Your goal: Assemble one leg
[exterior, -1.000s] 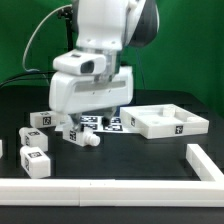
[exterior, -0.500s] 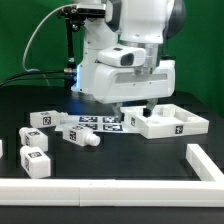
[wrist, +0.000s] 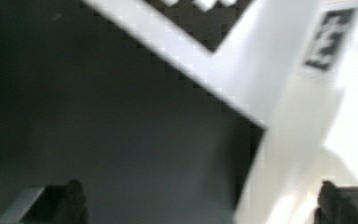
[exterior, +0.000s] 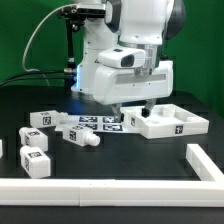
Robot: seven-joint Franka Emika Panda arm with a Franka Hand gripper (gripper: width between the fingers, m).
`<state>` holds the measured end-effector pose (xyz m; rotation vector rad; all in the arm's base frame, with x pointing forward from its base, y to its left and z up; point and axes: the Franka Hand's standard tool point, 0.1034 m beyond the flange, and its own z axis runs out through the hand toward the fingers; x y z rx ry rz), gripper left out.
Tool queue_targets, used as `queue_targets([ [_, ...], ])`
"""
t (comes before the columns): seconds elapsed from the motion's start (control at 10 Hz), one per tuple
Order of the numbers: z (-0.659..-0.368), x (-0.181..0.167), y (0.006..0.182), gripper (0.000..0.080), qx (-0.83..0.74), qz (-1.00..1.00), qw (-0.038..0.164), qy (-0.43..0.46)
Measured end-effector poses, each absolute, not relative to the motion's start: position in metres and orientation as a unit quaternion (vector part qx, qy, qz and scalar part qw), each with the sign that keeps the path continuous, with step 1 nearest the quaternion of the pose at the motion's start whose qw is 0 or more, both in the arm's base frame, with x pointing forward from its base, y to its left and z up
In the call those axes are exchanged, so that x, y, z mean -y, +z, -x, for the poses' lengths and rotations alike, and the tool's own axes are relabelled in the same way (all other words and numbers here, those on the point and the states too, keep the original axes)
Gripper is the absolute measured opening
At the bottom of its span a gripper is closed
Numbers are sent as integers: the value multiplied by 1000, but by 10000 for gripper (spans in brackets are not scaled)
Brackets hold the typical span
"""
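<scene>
Several white legs lie on the black table at the exterior view's left: one with its peg end showing (exterior: 81, 135), and others (exterior: 42, 119), (exterior: 33, 136), (exterior: 36, 160). My gripper (exterior: 133, 108) hangs open and empty over the left edge of the large white rimmed panel (exterior: 168, 123), to the right of the legs and touching none. In the wrist view my gripper (wrist: 202, 206) has its dark fingertips (wrist: 60, 204) wide apart, with black table and the panel's white edge (wrist: 297, 140) between them. No leg shows in the wrist view.
The marker board (exterior: 100, 123) lies behind the legs, partly under the arm. A long white rail (exterior: 100, 190) runs along the front. A white corner piece (exterior: 205, 160) stands at the front right. A tag (wrist: 332, 45) shows on the panel's side.
The arm has swung from above the peg-end leg to the exterior view's right, over the panel's left edge. The legs lie where they were. Nothing else has moved in the last half second.
</scene>
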<state>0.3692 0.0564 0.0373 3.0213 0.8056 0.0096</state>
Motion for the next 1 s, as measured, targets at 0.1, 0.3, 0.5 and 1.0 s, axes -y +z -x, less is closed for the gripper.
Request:
queue_targets([
  [0.1,-358,-54,31,649,-245,-969,5,-4],
  [0.3,-353,-54,12,649,-245,-969,6,-11],
  [0.5,-357,-60,6,649,-245,-969,6,-12],
  [1.0,-360,-64,5,199,-246,-969,6,-13],
])
